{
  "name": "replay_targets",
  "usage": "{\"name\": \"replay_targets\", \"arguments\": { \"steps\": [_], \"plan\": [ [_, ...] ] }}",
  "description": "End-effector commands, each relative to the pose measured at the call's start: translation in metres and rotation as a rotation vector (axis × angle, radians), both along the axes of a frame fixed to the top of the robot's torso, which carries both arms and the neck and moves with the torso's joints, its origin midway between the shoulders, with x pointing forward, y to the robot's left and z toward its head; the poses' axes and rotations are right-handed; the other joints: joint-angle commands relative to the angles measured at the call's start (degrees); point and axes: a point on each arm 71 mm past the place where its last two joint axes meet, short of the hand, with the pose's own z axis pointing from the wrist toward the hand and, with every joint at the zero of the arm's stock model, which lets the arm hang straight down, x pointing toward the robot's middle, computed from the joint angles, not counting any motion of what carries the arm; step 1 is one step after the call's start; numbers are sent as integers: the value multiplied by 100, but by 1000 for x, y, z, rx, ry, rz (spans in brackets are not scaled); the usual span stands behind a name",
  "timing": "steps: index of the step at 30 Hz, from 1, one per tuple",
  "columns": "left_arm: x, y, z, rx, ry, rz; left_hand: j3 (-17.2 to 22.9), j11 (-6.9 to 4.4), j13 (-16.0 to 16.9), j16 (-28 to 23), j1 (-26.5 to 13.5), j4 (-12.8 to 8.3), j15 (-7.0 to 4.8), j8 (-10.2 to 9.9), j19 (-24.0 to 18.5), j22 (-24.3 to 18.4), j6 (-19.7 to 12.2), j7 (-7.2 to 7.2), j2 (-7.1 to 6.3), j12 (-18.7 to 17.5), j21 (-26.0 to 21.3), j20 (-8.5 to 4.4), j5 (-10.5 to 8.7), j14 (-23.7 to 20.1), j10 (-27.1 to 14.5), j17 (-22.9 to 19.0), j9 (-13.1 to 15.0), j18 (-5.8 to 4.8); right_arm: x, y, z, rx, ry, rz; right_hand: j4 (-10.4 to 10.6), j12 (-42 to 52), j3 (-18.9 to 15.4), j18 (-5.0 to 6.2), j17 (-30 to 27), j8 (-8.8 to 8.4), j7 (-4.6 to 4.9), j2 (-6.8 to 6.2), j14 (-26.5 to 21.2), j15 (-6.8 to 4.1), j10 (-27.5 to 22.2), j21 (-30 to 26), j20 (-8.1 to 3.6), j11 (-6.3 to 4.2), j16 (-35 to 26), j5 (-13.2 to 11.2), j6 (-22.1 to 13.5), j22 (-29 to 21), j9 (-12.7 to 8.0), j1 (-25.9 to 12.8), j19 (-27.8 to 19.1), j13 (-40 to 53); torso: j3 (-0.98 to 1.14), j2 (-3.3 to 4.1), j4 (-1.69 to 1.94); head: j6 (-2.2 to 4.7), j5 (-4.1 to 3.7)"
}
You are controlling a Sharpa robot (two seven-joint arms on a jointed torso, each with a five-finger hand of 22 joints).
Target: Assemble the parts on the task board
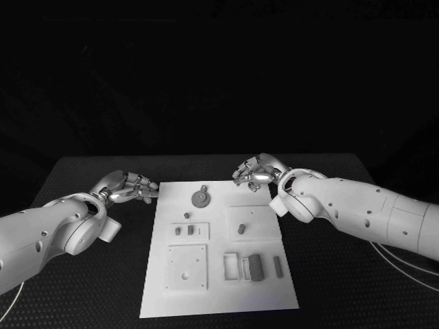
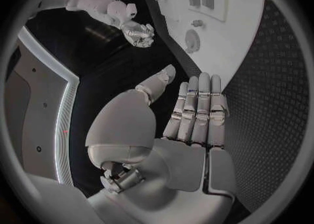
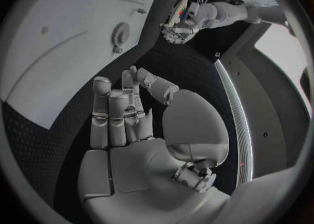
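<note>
The white task board lies in the middle of the black table. On it are small grey parts: a round disc near the far end, a short peg on a square plate, and several upright blocks near the front. My left hand hovers just off the board's far left corner. My right hand hovers over the far right corner. In the left wrist view the left hand has straight fingers and holds nothing. The right hand has partly curled fingers, with the thumb tip against a fingertip.
A square recessed plate sits at the board's front left. Black matting borders the board on both sides. Across the board, the left wrist view shows the right hand, and the right wrist view shows the left hand.
</note>
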Motion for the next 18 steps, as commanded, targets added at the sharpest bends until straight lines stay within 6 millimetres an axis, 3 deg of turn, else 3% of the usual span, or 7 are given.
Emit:
{"name": "replay_targets", "arguments": {
  "steps": [1, 8, 18],
  "plan": [
    [-2, -10, 11, 99, -186, -19, -43, -14, -13, 4, 88, -18, -23, 25, 70, 3, -57, -7, -51, 22, 23, -13, -6, 77, 22, 46, -10, 56, -1, 0, -2, 206, 104, -88, 10, 30, 31, 263, 7, 21, 2, 56, -18, -27, 5, -8, -8, -20, -38, 16, -2, 79, 27, 1, 12, 85, -7, -1, 4, 37, 2],
    [-10, -39, 21, 160, -338, -36, -263, -26, -31, -24, 61, -18, -55, 37, 141, 2, -66, -4, -243, 56, 18, -51, -51, 148, 45, 130, -25, 42, -12, 16, -7, 342, 223, -124, 8, 28, 35, 263, 11, 20, 5, 68, -25, -24, -3, -11, -6, -18, -39, 16, -12, 82, 39, -15, 3, 98, -13, 2, 0, 119, 30],
    [-19, -84, 26, 165, -377, -49, -651, -71, -18, -76, -124, -14, -103, 78, 253, -9, -22, -25, -362, 143, 10, -102, -57, 255, 122, 249, -40, 41, -25, 36, -8, 417, 274, -121, 8, 28, 38, 263, 15, 20, 6, 74, -30, -23, -6, -12, -4, -16, -40, 16, -17, 83, 50, -27, -1, 109, -2, -2, 6, 228, 107]
  ]
}}
